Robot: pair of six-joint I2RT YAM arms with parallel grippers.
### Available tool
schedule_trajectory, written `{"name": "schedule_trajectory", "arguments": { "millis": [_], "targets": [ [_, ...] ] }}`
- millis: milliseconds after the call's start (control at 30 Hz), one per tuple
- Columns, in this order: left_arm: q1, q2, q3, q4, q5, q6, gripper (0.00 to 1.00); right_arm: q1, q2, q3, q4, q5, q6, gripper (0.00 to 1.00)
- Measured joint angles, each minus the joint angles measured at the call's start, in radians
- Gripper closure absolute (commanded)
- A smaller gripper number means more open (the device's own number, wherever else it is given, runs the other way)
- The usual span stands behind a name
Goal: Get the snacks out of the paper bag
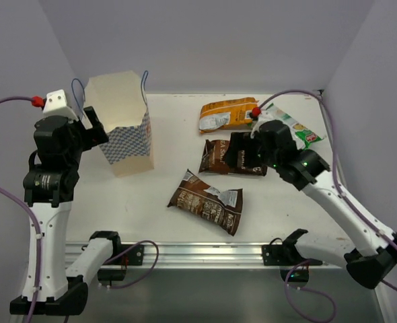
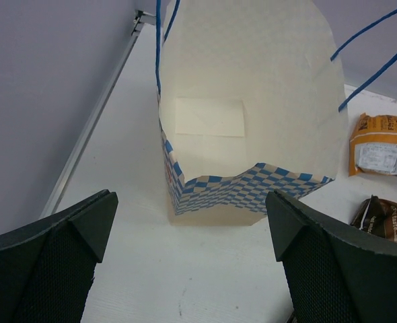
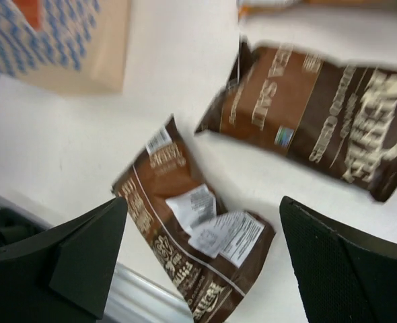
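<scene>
Your left pincer (image 2: 190, 202) hangs with jaws wide apart and nothing in them. The paper bag (image 2: 252, 101) stands upright dead ahead of it, mouth up. Your right pincer (image 3: 204, 205) is spread too, and empty. Below its gap lies one dark brown packet (image 3: 192, 235), long axis slanting across the jaws. The other brown packet (image 3: 319, 108) lies just ahead, stretched crosswise, and the orange packet (image 1: 225, 114) lies beyond it.

right claw (image 3: 204, 205) wide apart | near brown packet (image 3: 185, 249), far brown packet (image 3: 313, 108) flat on table (image 3: 84, 134) | paper bag (image 3: 64, 47) top-left
</scene>
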Motion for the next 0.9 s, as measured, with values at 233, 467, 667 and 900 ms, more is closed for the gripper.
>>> {"name": "schedule_trajectory", "arguments": {
  "millis": [233, 467, 667, 900],
  "targets": [
    [-0.037, -0.091, -0.014, -0.017, -0.004, -0.028, 0.00, 0.000, -0.230, 0.182, -0.048, 0.240, -0.121, 0.01],
    [-0.108, -0.208, -0.014, -0.038, -0.018, -0.032, 0.00, 0.000, -0.450, 0.209, -0.047, 0.434, -0.235, 0.01],
    [-0.154, -0.297, -0.014, -0.070, -0.018, -0.007, 0.00, 0.000, -0.633, 0.146, 0.043, 0.509, -0.330, 0.01],
    [-0.164, -0.317, 0.002, -0.103, -0.023, 0.028, 0.00, 0.000, -0.700, 0.070, 0.131, 0.534, -0.401, 0.01]
  ]
}}
